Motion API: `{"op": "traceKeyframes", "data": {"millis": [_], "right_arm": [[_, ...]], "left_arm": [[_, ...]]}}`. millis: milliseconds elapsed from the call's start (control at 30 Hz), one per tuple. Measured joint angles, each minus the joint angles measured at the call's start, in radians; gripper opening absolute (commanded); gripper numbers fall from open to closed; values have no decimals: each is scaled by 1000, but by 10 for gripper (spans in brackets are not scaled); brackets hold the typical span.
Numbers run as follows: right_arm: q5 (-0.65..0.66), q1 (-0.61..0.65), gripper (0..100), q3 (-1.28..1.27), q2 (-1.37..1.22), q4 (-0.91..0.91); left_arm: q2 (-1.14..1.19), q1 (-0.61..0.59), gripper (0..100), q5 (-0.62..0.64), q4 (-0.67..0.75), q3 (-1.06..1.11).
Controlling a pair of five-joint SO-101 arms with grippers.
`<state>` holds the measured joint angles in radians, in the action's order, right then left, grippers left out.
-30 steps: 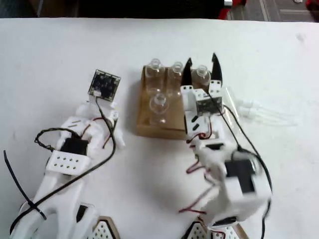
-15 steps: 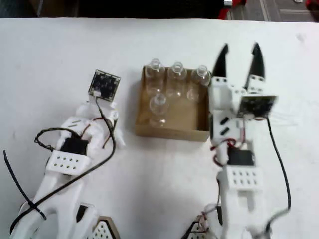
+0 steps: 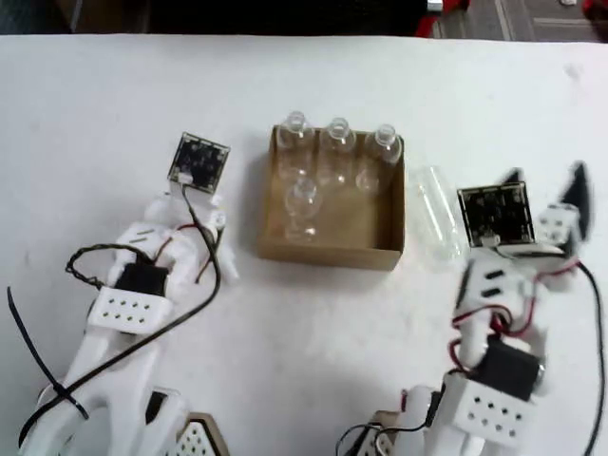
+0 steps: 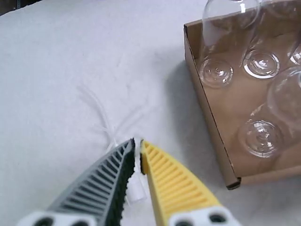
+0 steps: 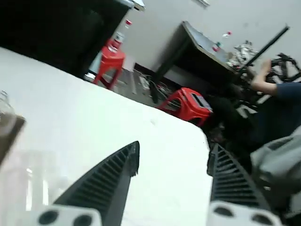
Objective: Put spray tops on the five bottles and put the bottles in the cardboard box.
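- The white table (image 3: 114,85) spreads across the whole high view. A dark strip and a patch of grey floor (image 3: 537,19) lie past its far edge.
- The cardboard box (image 3: 328,252) sits near the middle of the table, open at the top.
- Four clear bottles (image 3: 302,201) stand upright inside the box with bare necks: three in a row along the far wall and one alone nearer the front.
- A fifth bottle (image 3: 432,223) lies on its side on the table, just beside the box's right wall.
- The left gripper (image 4: 136,143) is low over the table to the left of the box. Its grey and yellow fingers are nearly closed just above a small clear spray top (image 4: 137,162), whose thin tube trails across the white surface.
- The right gripper (image 3: 543,180) is to the right of the lying bottle, with its black fingers spread wide and nothing between them.
- Past the right gripper's fingers, the room shows two red stools (image 5: 188,104), a dark table (image 5: 207,52) and a pale wall.
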<state>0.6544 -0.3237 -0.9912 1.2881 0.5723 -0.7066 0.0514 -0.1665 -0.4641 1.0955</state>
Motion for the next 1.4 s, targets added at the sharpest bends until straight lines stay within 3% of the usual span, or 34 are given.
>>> {"op": "traceKeyframes", "data": {"millis": [267,500,733,1400], "right_arm": [[310,-273,212,-8,147,107],[615,-381,214,-258,370,126],[810,-468,214,-457,488,126],[850,-520,214,-637,505,126]], "left_arm": [[0,0,24,0,0,0],[-2,0,24,0,0,20],[-6,0,24,0,0,20],[-6,0,24,0,0,20]]}}
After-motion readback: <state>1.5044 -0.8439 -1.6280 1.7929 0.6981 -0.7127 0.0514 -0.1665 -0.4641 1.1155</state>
